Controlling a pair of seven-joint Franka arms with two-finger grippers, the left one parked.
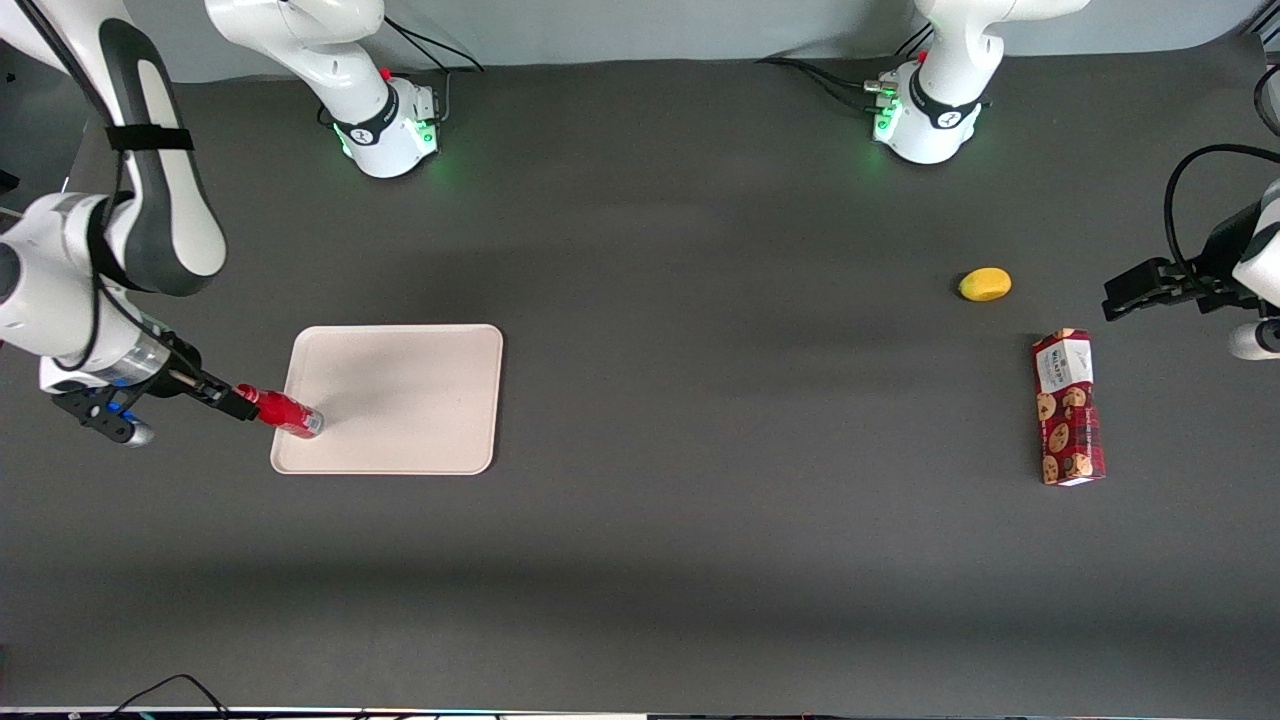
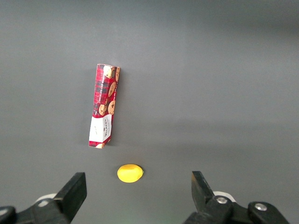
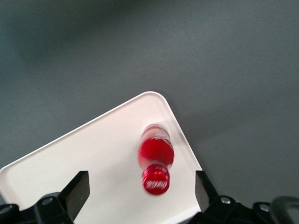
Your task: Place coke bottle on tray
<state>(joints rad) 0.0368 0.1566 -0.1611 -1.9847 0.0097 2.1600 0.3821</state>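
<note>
Counter (image 1: 640, 560): dark grey, carries everything. Tray (image 1: 400, 400): cream, flat, toward the working arm's end. Cookie box (image 1: 1068, 408): red, lying flat toward the parked arm's end, well apart from the tray; yellow lemon-like fruit (image 1: 985, 284) near it, farther from the front camera. Coke bottle (image 1: 285, 412): standing on the tray close to a corner (image 3: 156, 158).

Gripper (image 1: 240, 400): at the bottle's cap end, above the tray's edge. Front view suggests contact with the cap; right wrist view shows fingers (image 3: 77, 191) spread wide, bottle between them, touching neither — released.

Box and fruit show only in front and left wrist views (image 2: 103, 106). Bottle lettering blurred; its base is hidden in the right wrist view.
</note>
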